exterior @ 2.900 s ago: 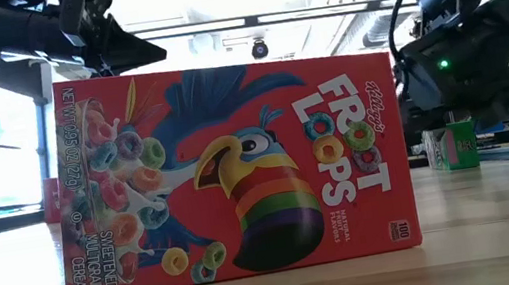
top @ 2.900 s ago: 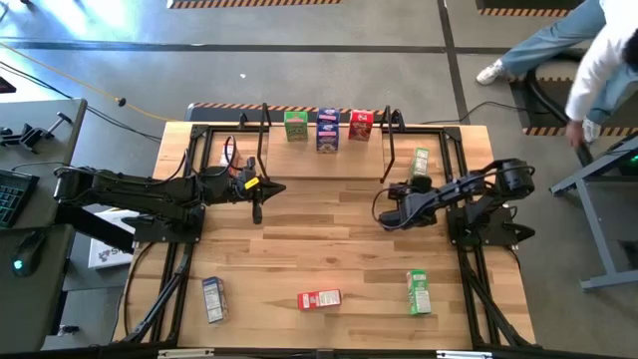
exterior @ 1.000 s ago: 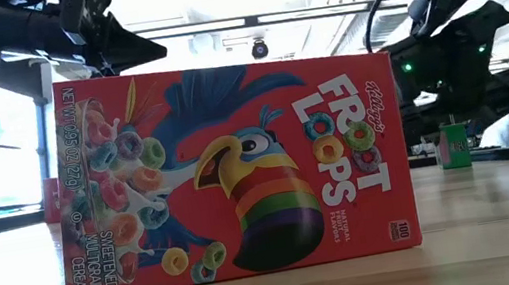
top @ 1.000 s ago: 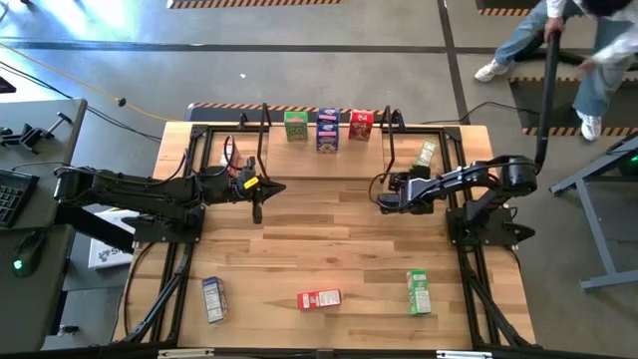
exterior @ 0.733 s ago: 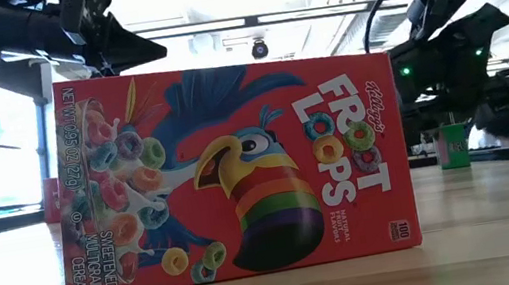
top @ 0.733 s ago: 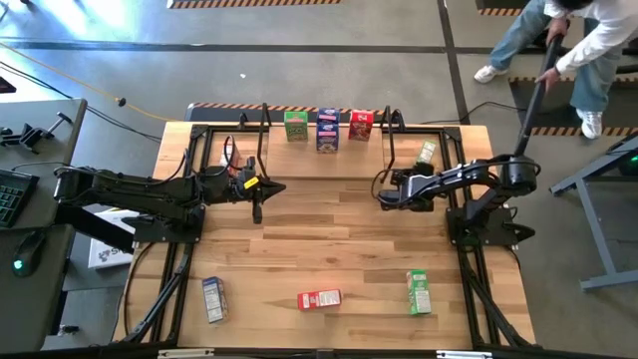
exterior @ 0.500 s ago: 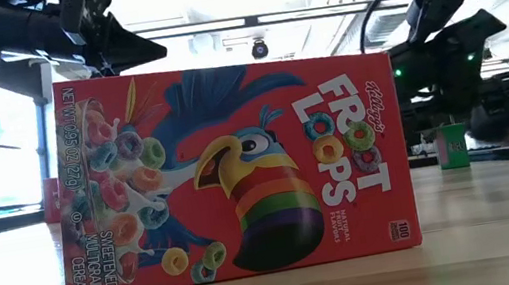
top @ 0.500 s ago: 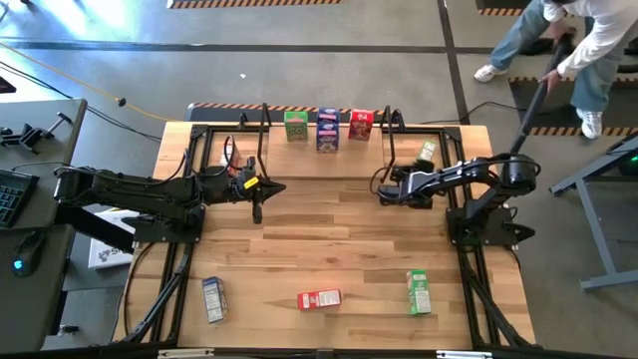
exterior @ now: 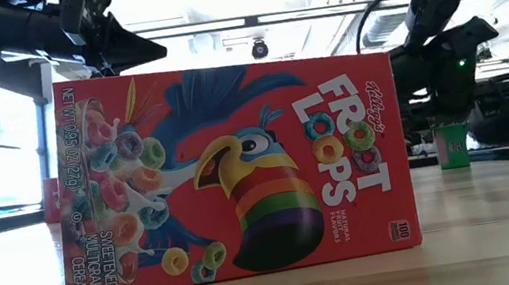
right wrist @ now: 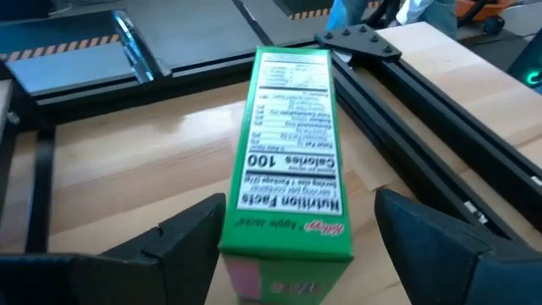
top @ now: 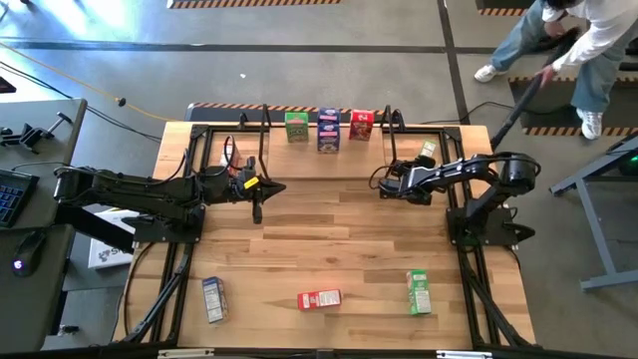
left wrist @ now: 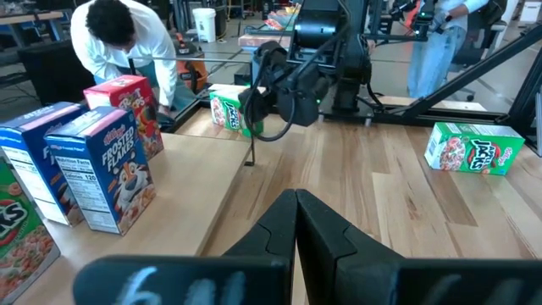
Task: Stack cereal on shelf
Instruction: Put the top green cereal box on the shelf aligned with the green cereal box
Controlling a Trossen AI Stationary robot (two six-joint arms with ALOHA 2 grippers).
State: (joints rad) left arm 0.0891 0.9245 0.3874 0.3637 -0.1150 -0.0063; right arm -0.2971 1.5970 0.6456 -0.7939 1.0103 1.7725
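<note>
Fingers of the right gripper (right wrist: 292, 233) stand wide apart on either side of a green cereal box (right wrist: 290, 182) at the table's far right, beside the shelf (top: 324, 165); whether they press it is unclear. Left gripper (top: 257, 212) hangs shut and empty over the table's left middle. Four boxes (top: 327, 128) stand on the shelf's back edge. A blue box (top: 213, 298), a red box (top: 319, 298) and another green box (top: 419, 291) lie near the front edge

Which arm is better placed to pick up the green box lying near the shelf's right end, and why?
Right. The right gripper is open, its fingers either side of the green box. The left gripper is shut, mid-table.
</note>
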